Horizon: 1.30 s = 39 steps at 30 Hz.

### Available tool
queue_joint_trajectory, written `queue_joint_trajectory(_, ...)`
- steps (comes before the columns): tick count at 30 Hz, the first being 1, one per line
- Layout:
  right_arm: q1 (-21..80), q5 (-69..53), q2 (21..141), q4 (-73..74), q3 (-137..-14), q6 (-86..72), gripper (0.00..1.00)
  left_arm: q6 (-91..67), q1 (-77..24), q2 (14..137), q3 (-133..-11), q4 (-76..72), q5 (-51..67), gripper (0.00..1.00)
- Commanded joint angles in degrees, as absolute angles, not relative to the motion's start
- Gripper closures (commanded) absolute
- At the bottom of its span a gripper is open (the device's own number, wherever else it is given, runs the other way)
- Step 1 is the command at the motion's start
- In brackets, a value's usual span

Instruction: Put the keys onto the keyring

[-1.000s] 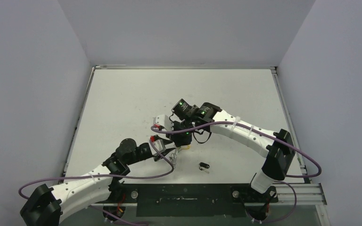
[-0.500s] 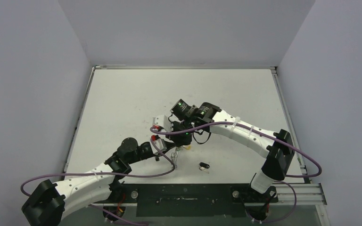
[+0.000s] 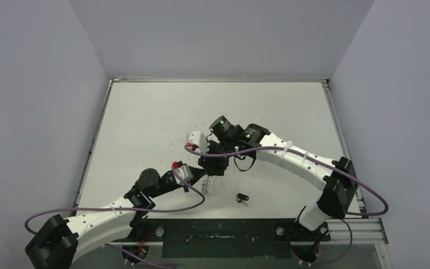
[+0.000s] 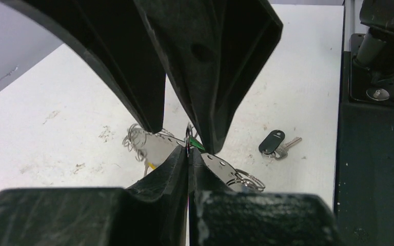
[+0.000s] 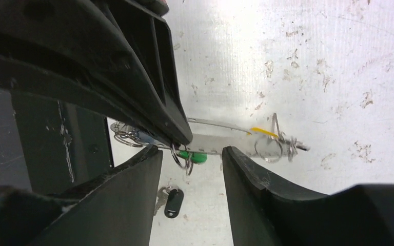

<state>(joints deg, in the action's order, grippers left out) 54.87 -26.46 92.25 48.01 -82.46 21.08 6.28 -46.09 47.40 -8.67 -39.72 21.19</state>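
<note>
My left gripper point(image 4: 188, 152) is shut on the thin silvery wire of the keyring point(image 5: 220, 139), held well above the table. A green-tagged key point(image 5: 192, 156) hangs by its small ring right at the pinch, also seen as the green tag point(image 4: 198, 145). A yellow-tagged key point(image 5: 263, 131) and loose small rings point(image 5: 273, 148) sit farther along the keyring. My right gripper point(image 5: 191, 151) is open, its fingers astride the green key without touching it. A black-tagged key point(image 3: 242, 198) lies alone on the table, also in view as the black key point(image 4: 273, 142) point(image 5: 172, 201).
Both grippers point(image 3: 203, 184) point(image 3: 210, 170) meet near the table's front centre, with purple cables point(image 3: 190, 150) looping over them. The dark base rail point(image 3: 218, 232) runs along the near edge. White table point(image 3: 162, 112) stretches behind.
The right gripper has opened and let go of the keyring. The left gripper has shut on the wire, and the right arm has shifted slightly to the right.
</note>
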Motion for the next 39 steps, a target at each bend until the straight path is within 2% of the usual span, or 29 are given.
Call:
queue_joint_trajectory(1,49.3,-34.1,85.6,38.0,-77.5,17.7,0.53,4.3,-46.1,47.5,-8.7,-50.1,20.4,1.0)
queue_joint_trajectory(6,44.0,-41.5,82.4,31.3,-71.2,14.6,0.6,4.1,-46.1,48.0,-8.6,-51.2,20.2,1.0)
queue_joint_trajectory(10,43.1,-44.6,81.1,27.8,-68.1,13.4,0.61,4.0,-46.1,48.0,-8.4,-51.4,20.0,1.0)
queue_joint_trajectory(17,43.0,-47.5,82.4,25.0,-66.0,11.6,0.71,3.9,-46.1,47.9,-8.5,-51.4,19.8,1.0)
queue_joint_trajectory(20,42.9,-44.8,82.4,23.9,-65.0,10.4,0.7,3.9,-46.1,47.5,-8.3,-50.9,19.3,1.0)
queue_joint_trajectory(25,41.9,-38.8,82.0,22.9,-62.7,7.4,0.63,3.5,-46.1,47.6,-7.6,-50.7,17.5,1.0)
queue_joint_trajectory(26,41.5,-37.5,81.6,22.0,-61.9,6.5,0.6,3.2,-46.1,47.6,-7.4,-50.6,16.9,0.95)
queue_joint_trajectory(28,40.4,-34.2,80.6,20.2,-59.6,3.9,0.56,1.9,-46.1,47.6,-7.4,-49.8,15.1,0.76)
queue_joint_trajectory(30,38.8,-30.4,79.4,18.7,-57.1,1.4,0.52,0.4,-46.1,47.5,-7.5,-48.7,13.6,0.62)
queue_joint_trajectory(33,35.6,-25.7,77.5,17.0,-53.4,-3.5,0.45,-2.8,-46.1,47.6,-7.4,-47.3,10.7,0.44)
queue_joint_trajectory(35,32.6,-24.6,75.7,15.7,-50.1,-7.3,0.35,-5.9,-46.1,47.3,-7.0,-46.5,7.1,0.34)
queue_joint_trajectory(39,27.1,-25.0,72.7,15.1,-45.5,-10.5,0.3,-15.4,-46.1,46.1,-6.5,-42.8,-3.3,0.17)
